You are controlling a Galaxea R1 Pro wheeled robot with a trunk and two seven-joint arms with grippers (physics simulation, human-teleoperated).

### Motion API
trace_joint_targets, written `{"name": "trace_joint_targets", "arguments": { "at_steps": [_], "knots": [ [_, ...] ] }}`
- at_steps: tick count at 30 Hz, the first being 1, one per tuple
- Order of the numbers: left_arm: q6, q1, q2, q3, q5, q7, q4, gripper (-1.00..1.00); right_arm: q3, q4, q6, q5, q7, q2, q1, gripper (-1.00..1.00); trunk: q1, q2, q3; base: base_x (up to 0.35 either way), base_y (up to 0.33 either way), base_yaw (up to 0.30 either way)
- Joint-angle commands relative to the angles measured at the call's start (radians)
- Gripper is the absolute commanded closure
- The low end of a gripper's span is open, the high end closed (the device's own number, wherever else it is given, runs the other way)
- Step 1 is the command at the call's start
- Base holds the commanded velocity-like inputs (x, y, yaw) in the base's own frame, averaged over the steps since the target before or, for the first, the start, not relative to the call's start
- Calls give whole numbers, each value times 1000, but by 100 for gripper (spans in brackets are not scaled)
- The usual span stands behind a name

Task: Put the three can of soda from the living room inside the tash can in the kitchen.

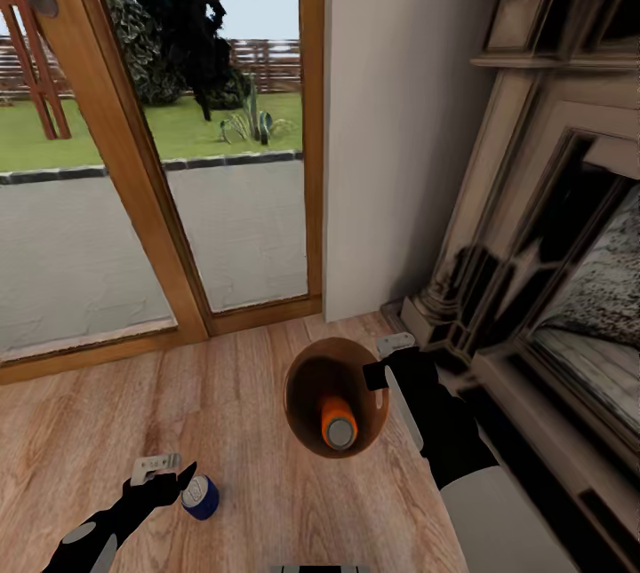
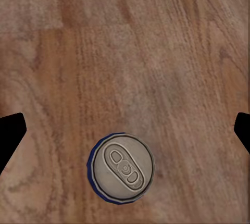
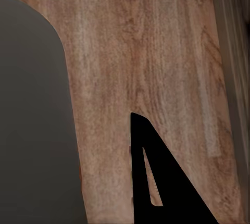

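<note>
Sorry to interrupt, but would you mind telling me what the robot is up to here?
It is collecting soda cans into a bin on the living-room wood floor, beside the fireplace. The right gripper is clamped on the rim of the trash can, which already holds an orange can. The left gripper hangs open right above a dark blue can standing upright on the floor; its fingers sit wide on either side and have not closed on it.

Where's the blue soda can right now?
Head view: the blue can stands upright on the wood floor, low left, just below the left gripper and left of the bin holding the orange can.
</note>
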Motion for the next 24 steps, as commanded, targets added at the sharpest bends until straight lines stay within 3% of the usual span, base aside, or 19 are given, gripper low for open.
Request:
{"name": "trace_joint_targets", "arguments": {
  "at_steps": [1,12,24],
  "knots": [
    [0,0,0,0,0,0,0,-100,0,0,0,-13,0,0,-1,100,0,0,0,37,-101,0],
    [0,0,0,0,0,0,1,-100,0,0,0,-13,0,0,0,100,0,0,0,179,-87,0],
    [-19,0,0,0,0,-1,0,-100,0,1,0,-13,0,0,0,100,0,0,0,24,-8,0]
  ]
}}
